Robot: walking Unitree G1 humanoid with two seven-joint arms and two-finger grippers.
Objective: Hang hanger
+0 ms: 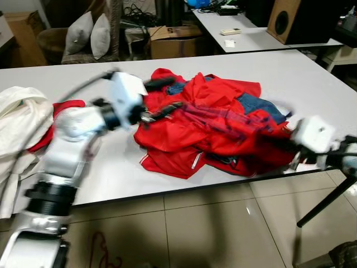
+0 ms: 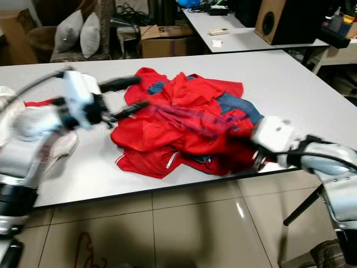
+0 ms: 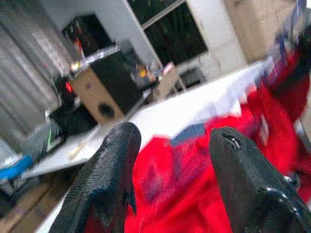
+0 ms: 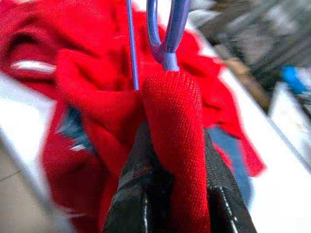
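A crumpled red garment (image 1: 206,128) lies in a heap on the white table (image 1: 111,167), with blue denim (image 1: 259,106) showing in its folds. My left gripper (image 1: 167,97) hovers open at the heap's left edge, its two black fingers (image 3: 107,174) apart with nothing between them. My right gripper (image 4: 175,136) is at the heap's front right corner (image 1: 287,146), shut on a fold of the red cloth. A purple hanger hook (image 4: 167,29) rises out of that pinched fold. The picture is blurred by motion.
A white cloth (image 1: 19,123) lies at the table's left end. Behind stand a second table (image 1: 262,36), a wooden speaker (image 1: 284,19), a cardboard box (image 1: 173,39) and grey cushions (image 1: 89,33). A black table leg (image 1: 326,204) slants over the tiled floor.
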